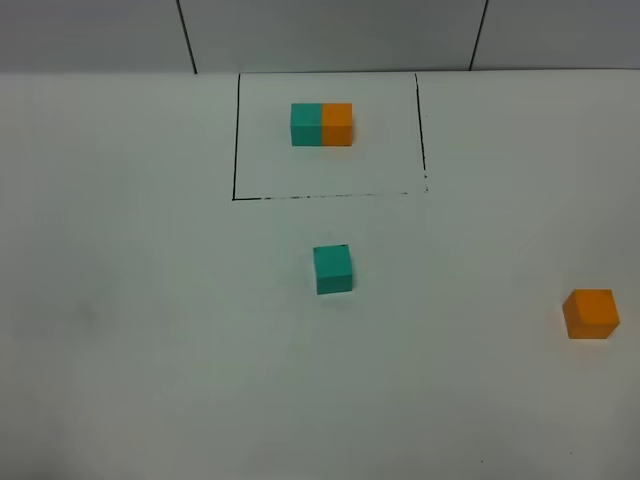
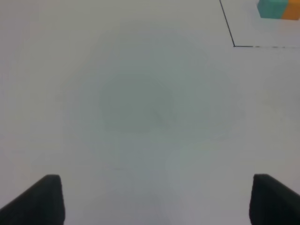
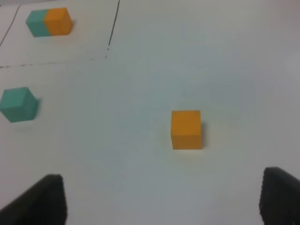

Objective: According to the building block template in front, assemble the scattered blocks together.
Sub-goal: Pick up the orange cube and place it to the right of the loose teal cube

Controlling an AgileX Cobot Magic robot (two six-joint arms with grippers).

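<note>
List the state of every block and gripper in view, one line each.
building block template: two cubes joined, teal beside orange, inside the black outline.
teal cube: loose, standing alone, joined to nothing.
orange cube: loose, well apart from the teal cube.
left gripper: open, empty.
right gripper: open, empty; the orange cube lies ahead, not between its jaws.

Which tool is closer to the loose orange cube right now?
Right. The orange cube lies ahead of the right tool; the left tool has it outside its view.
</note>
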